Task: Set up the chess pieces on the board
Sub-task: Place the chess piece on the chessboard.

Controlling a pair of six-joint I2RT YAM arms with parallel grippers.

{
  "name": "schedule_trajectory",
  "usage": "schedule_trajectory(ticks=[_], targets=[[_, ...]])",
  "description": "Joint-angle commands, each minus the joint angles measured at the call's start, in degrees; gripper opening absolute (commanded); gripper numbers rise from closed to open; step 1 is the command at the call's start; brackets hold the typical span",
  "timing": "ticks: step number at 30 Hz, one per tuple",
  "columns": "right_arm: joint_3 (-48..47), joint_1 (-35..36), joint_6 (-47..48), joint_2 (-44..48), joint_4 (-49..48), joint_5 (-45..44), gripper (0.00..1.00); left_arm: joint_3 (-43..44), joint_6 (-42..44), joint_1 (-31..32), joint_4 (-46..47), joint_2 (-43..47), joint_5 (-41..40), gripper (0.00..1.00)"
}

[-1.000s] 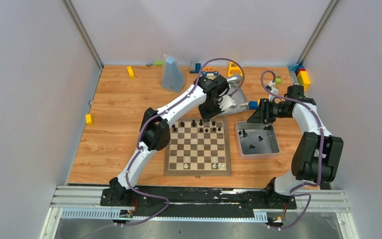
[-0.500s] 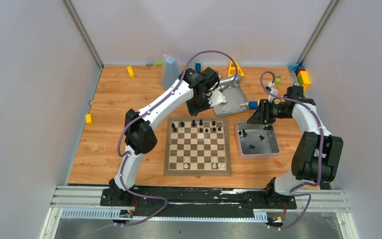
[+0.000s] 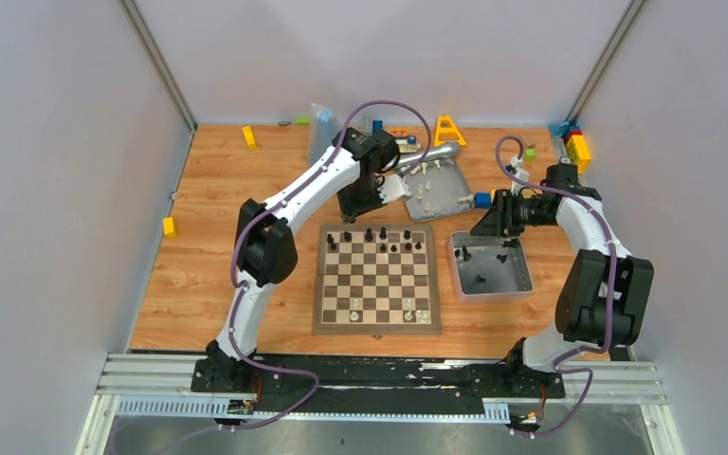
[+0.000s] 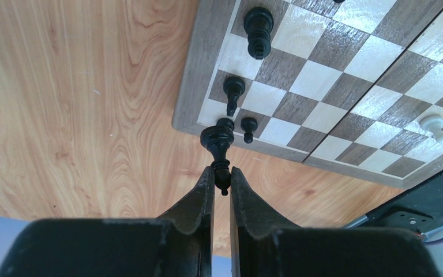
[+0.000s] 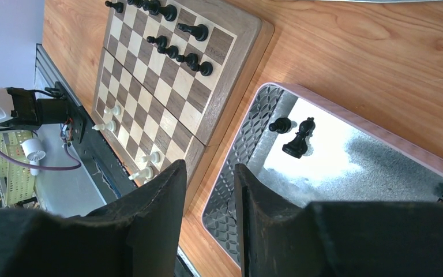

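Pinching a black chessman [image 4: 217, 141] by its head in the left gripper [image 4: 222, 173], jaws pressed onto it, base hanging free against the corner of the board [image 4: 317, 81] at the centre of the left wrist frame. Probably mid-carry to a back-row square. Best done by bringing the base square over the middle of an unfilled check, staying clear of the black men [image 3: 384, 242] lined along the board's upper rows in the top view. Lower straight down with the piece upright, and part the jaws only once the base sits flat. Lift straight up afterwards to avoid toppling it. Meanwhile, right gripper [image 5: 209, 167] with jaws spread and nothing between them, poised over the rim of the grey tray [image 3: 521, 284] right of the board. Inside that tray, a few black pieces, a pawn [image 5: 280, 124] and a taller one [image 5: 299, 138] close together. Beyond the board, at upper centre, a second tray [image 3: 450, 194] set askew, holding cream pieces [image 3: 422, 175].
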State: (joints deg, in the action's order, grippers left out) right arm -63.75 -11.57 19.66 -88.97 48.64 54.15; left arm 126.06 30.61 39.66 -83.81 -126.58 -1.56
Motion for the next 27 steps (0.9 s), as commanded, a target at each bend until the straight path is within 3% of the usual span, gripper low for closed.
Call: schedule_trajectory(ticks=[1,27], targets=[[-0.4,-0.3,1.9,-0.7,-0.1,2.2,0.37,-0.1,1.3,0.1,1.0,-1.9,1.2,0.0],[-0.7,-0.3,2.2,-2.1,0.7,2.0,0.36,1.4,0.0,0.1,1.7,-8.4,6.3,0.04]])
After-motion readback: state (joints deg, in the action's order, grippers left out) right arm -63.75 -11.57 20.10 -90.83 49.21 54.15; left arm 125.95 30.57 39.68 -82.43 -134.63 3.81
